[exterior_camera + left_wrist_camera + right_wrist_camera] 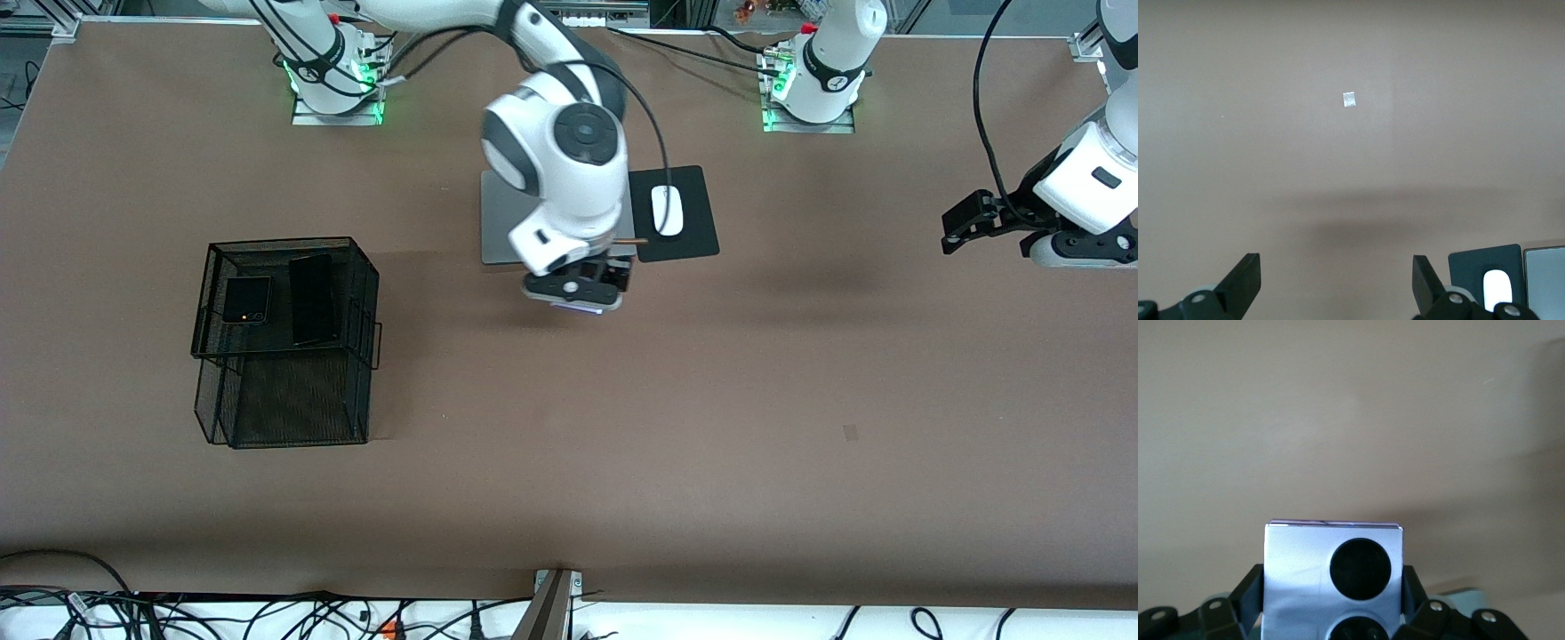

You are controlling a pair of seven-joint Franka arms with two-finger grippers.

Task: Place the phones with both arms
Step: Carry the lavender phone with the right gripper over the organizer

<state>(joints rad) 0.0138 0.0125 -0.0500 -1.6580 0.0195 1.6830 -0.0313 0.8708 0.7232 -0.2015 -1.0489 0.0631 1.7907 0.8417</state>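
My right gripper (576, 293) is shut on the pale lilac-white phone (1331, 577), whose two black camera circles face the right wrist camera; a finger (1250, 592) presses each side. It hangs over the bare table beside the laptop's nearer edge, and the phone shows there as a pale strip (582, 308). The squarish black folded phone (246, 300) and the long black slab phone (313, 299) lie side by side on top of a black wire basket (284, 404). My left gripper (958, 227) is open and empty over the table at the left arm's end, fingers (1245, 280) wide apart.
A silver laptop (498, 218) lies mostly under the right arm. Beside it a white mouse (667, 211) sits on a black mouse pad (689, 227); pad (1481, 263), mouse (1496, 290) and laptop (1545, 273) also show in the left wrist view.
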